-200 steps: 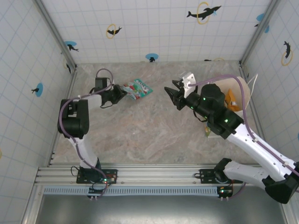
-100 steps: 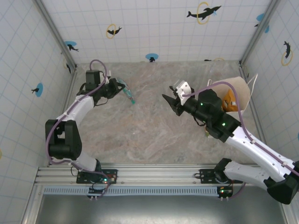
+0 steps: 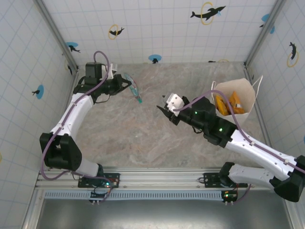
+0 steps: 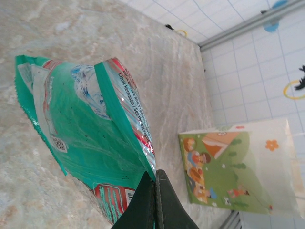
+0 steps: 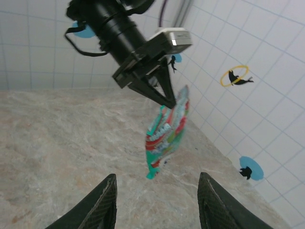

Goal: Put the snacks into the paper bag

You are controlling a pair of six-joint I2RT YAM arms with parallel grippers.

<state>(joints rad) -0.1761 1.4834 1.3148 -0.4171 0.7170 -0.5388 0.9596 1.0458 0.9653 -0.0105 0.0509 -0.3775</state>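
Top external view has the left gripper (image 3: 126, 87) pinched shut on a green snack packet (image 3: 135, 93), which dangles above the table (image 3: 143, 138) just left of centre. The paper bag (image 3: 249, 95) stands well apart on the right, with orange packets (image 3: 228, 103) inside. The right gripper (image 3: 164, 110) hangs half-spread and empty, facing the packet. It looks like a handover: the right would have to close on the free edge before the left lets go.
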